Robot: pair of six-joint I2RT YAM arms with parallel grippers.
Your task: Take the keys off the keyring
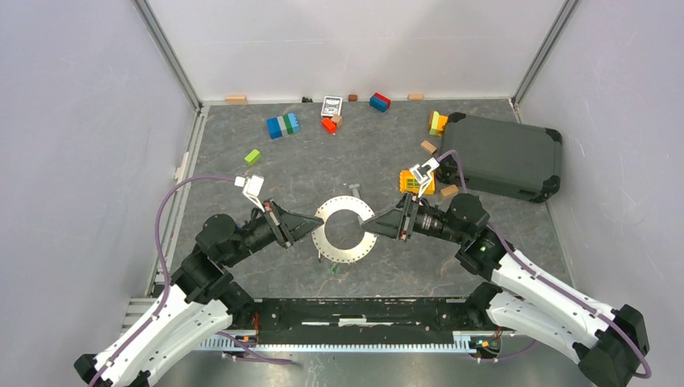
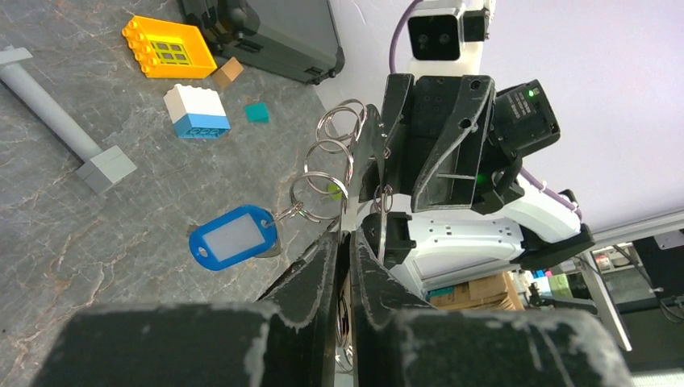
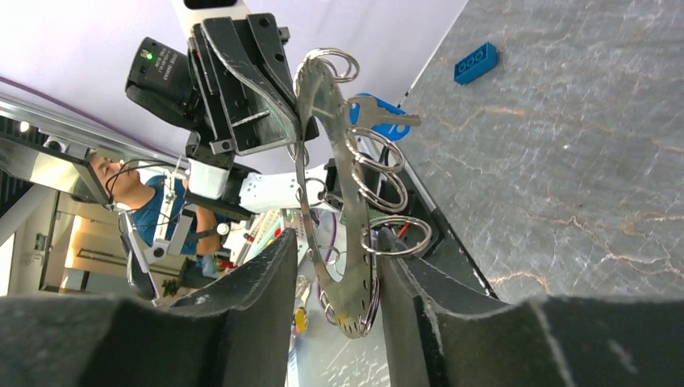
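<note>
Looking down, top external: flat ring plate (image 1: 345, 205) at frame centre over grey worktop (image 1: 274, 169); left end effector (image 1: 319, 221) at its left rim, right end effector (image 1: 371, 223) at its right rim.

Left wrist: left end effector (image 2: 348, 238) clenched on flat ring plate edge, lower centre. keyring (image 2: 316, 196) mid-frame, one of several wire rings threaded through plate; blue tag (image 2: 234, 236) hangs from it.

Right wrist: right end effector (image 3: 337, 238) released, fingers apart either side of plate. silver key (image 3: 379, 113) upper centre, beside wire rings.
</note>
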